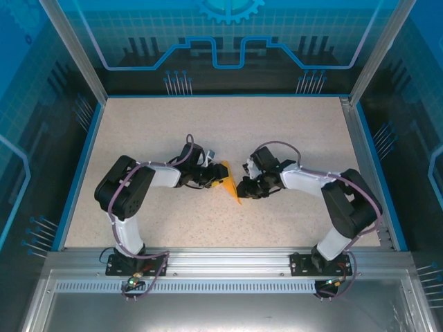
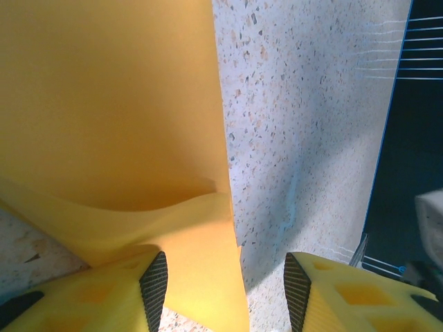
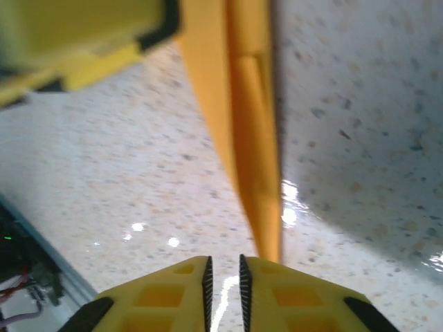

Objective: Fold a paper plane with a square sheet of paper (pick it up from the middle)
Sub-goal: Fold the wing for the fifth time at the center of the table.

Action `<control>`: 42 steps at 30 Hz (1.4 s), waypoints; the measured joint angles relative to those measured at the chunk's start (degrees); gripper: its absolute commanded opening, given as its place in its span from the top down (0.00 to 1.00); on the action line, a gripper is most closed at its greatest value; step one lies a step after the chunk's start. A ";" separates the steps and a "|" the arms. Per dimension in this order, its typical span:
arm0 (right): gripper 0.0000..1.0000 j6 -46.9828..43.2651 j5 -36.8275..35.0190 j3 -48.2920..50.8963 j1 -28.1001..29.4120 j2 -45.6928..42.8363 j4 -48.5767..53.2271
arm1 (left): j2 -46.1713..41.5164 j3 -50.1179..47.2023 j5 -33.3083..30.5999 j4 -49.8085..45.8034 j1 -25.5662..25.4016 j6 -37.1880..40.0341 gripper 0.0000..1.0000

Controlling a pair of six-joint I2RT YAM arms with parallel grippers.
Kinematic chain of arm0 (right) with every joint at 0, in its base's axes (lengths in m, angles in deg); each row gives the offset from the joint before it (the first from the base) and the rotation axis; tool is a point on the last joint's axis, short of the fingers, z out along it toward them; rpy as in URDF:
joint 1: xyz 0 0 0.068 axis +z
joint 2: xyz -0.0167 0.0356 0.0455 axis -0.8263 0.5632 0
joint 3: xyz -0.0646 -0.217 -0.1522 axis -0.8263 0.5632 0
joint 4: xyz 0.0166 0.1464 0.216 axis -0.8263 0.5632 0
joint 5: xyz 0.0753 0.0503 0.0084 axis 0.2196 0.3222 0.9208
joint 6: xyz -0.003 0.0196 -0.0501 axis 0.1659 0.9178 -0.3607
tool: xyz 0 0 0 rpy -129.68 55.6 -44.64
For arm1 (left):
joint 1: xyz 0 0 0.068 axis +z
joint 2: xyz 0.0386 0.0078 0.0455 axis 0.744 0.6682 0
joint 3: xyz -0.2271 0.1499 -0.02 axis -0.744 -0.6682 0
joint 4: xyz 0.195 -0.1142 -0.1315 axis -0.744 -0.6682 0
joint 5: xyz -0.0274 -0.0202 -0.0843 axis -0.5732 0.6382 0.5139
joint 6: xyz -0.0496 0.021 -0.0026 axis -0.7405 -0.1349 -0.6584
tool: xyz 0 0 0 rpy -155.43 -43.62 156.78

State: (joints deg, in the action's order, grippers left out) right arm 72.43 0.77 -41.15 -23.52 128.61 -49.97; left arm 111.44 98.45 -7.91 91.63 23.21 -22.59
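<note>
Over mid table (image 1: pixel 208 131), one orange paper sheet (image 1: pixel 230 188), left fingers (image 2: pixel 154 290) spread astride its edge, right fingers (image 3: pixel 166 294) nearly pressed together

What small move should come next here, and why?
Probably close the left pincer: the paper sits inside its open jaws, against one pad, unclamped. The right pincer is nearly shut, with the paper's tip just ahead of it, not in its grip, so it has no hold.

A speckled beige tabletop (image 1: pixel 173 131) with a blue rim (image 1: pixel 84 159) sits between aluminium posts (image 1: pixel 73 48). Translucent blue wall panels (image 1: pixel 228 34) carry circuit-line and gear graphics. A metal rail (image 1: pixel 228 264) spans the near edge.
</note>
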 measured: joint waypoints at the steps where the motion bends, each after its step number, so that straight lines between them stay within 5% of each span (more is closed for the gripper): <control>1: 0.88 -0.13 0.57 -0.22 0.11 -0.48 -0.76 | 0.09 0.15 0.07 -0.24 0.02 -0.02 0.49; 15: 0.94 -0.59 2.64 -4.59 2.84 9.92 -5.77 | 0.22 0.55 0.39 -1.03 0.13 0.20 0.49; 42: 0.90 -2.25 7.74 3.08 -1.51 6.27 -9.64 | 0.57 1.42 1.01 -2.56 0.35 1.31 0.49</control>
State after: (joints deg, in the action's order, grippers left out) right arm 70.18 8.51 -38.06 -25.02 134.88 -59.61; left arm 112.01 99.87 -6.90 89.08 23.56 -21.28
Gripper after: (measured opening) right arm 0.092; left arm 0.508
